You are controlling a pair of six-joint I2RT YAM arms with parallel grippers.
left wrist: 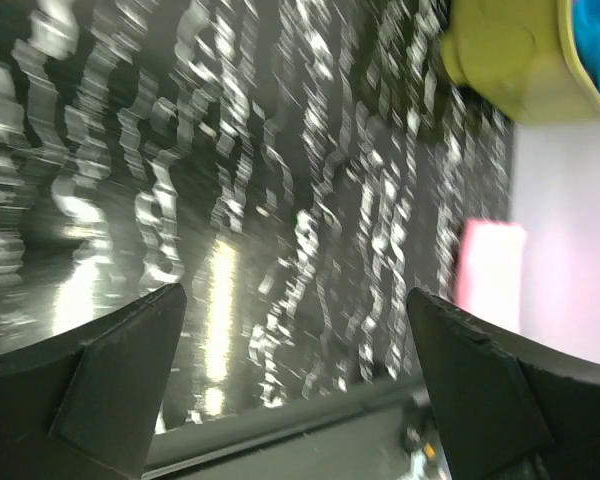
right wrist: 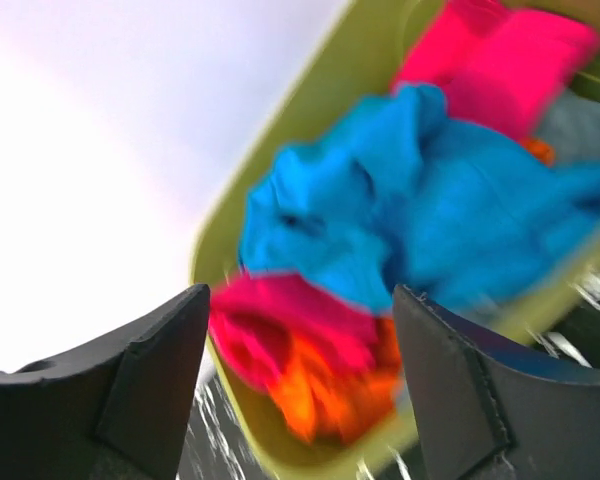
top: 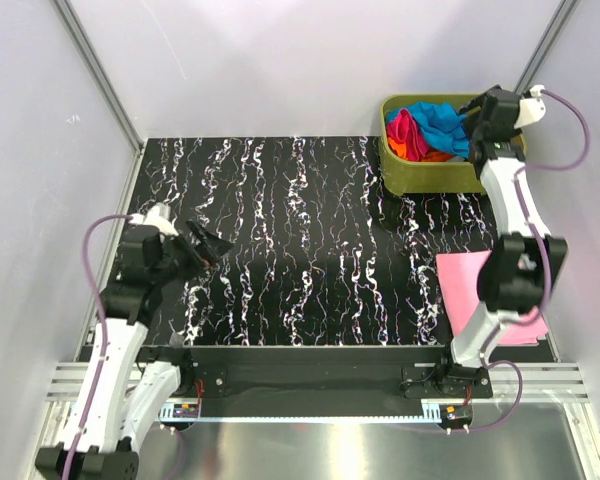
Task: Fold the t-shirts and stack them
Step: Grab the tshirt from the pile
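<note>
Cyan-blue t-shirt (right wrist: 420, 230) heaped in olive tub (right wrist: 310, 110), right tool (right wrist: 300, 300) gaping just above

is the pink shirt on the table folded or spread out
Folded: the pink t-shirt lies as a flat, straight-edged rectangle with no sleeves showing; the right arm hides part of it.

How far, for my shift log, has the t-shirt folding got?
Done: one light pink t-shirt lies folded flat on the table. In hand: nothing; the right gripper hovers open over the olive-green tub, the left gripper is open and empty. Left: the cyan-blue t-shirt, magenta t-shirt and orange t-shirt, crumpled in the tub.
</note>
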